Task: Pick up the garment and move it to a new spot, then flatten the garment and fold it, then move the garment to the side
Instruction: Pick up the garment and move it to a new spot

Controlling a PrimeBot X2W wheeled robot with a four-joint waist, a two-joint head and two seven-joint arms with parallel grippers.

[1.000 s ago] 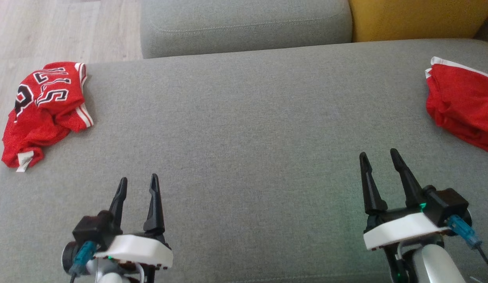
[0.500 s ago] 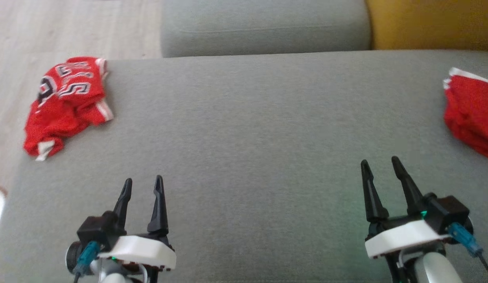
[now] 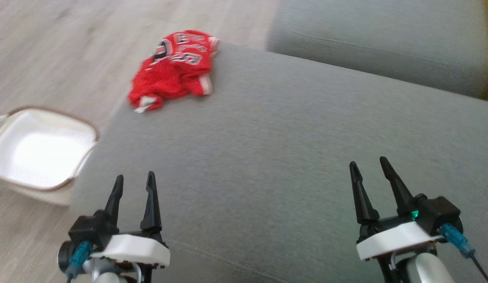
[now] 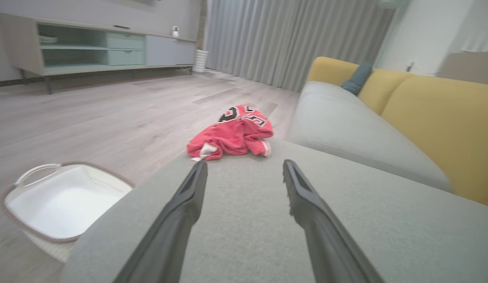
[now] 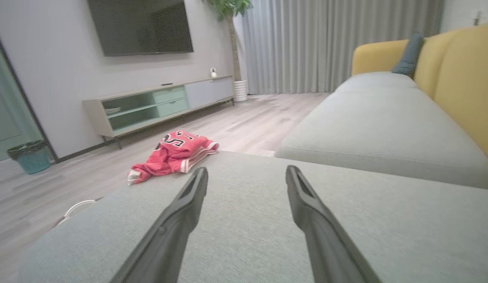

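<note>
A crumpled red jersey (image 3: 172, 68) with black-and-white lettering lies at the far left corner of the grey sofa seat (image 3: 291, 157), partly over its edge. It also appears as the red jersey (image 4: 232, 133) ahead of the left fingers and as the jersey (image 5: 174, 155) to the left of the right fingers. My left gripper (image 3: 133, 181) hovers open over the seat's near left edge, well short of the jersey. My right gripper (image 3: 369, 167) is open at the near right, empty.
A white laundry basket (image 3: 39, 149) with a brown rim stands on the wooden floor left of the sofa. Another grey cushion (image 3: 377, 43) lies behind the seat. Yellow backrests (image 4: 436, 118), a TV cabinet (image 5: 157, 106) and curtains stand around the room.
The camera has swung left: the jersey now sits higher and nearer the middle, the basket has come into view, and the second red garment at the right has left the picture. Both grippers stay open.
</note>
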